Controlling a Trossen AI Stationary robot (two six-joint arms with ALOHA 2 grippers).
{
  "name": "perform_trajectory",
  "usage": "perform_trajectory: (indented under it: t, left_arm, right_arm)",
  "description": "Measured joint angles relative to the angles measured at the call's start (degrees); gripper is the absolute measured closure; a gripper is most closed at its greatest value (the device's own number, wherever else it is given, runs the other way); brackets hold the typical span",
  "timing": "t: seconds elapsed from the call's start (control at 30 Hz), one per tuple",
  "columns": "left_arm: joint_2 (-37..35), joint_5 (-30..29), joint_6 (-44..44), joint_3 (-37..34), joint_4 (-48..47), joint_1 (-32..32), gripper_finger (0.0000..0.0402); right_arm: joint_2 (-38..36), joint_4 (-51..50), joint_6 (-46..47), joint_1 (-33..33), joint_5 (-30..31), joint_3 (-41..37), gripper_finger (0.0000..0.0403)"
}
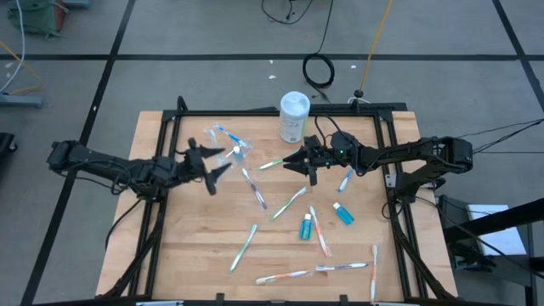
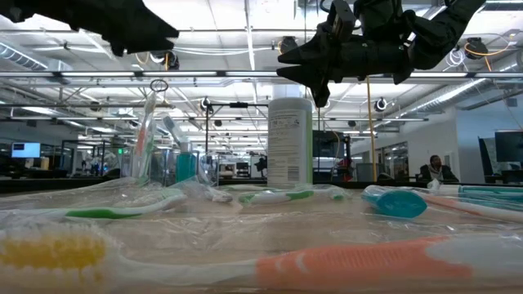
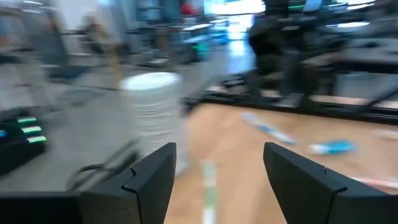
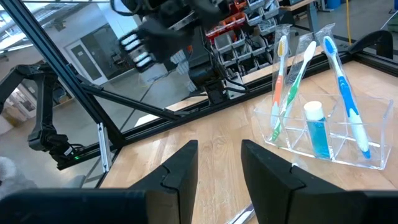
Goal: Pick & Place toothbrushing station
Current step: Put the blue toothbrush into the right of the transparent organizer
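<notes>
A clear plastic holder (image 1: 229, 144) stands on its base at the table's far left-centre; in the right wrist view (image 4: 323, 140) it holds an orange, a green and a blue toothbrush upright and a blue tube (image 4: 317, 130). Several toothbrushes lie loose on the wood, among them a green one (image 1: 289, 202) and an orange one (image 1: 320, 231). Two teal tubes (image 1: 305, 227) (image 1: 342, 213) lie right of centre. My left gripper (image 1: 217, 166) hovers open and empty just near of the holder. My right gripper (image 1: 296, 166) hovers open and empty at centre, near the canister.
A tall white canister (image 1: 293, 116) with a pale green label stands at the far edge, straight beyond my right gripper's fingers; it also shows in the low view (image 2: 289, 143). A black frame (image 1: 255, 112) runs around the table. Bare wood lies at the near left (image 1: 187, 246).
</notes>
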Motion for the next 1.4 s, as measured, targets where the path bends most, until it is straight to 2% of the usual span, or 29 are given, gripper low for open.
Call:
perform_trajectory:
  t: [0.07,0.17,0.4,0.7,1.23,1.4]
  left_arm:
    - [0.9,4.8,-1.0,0.0,1.0,0.0,0.0156]
    - [2.3,8.0,-1.1,0.0,2.5,0.0,0.0156]
    - [8.0,7.7,-0.4,0.0,8.7,0.0,0.0156]
    - [14.5,7.7,4.7,0.0,14.5,0.0,0.0156]
    - [14.6,7.6,5.2,0.0,14.7,0.0,0.0156]
    - [14.6,7.6,5.1,0.0,14.7,0.0,0.0156]
  right_arm:
    - [0.0,0.0,0.0,0.0,0.0,0.0,0.0289]
    - [0.0,0.0,0.0,0.0,0.0,0.0,0.0289]
    - [0.0,0.0,-0.3,0.0,0.0,0.0,0.0289]
    - [0.0,0.0,-4.2,0.0,0.0,0.0,0.0289]
    - [0.0,-1.0,-7.0,0.0,0.0,0.0,0.0289]
    - [0.0,-4.0,-7.2,0.0,0.3,0.0,0.0289]
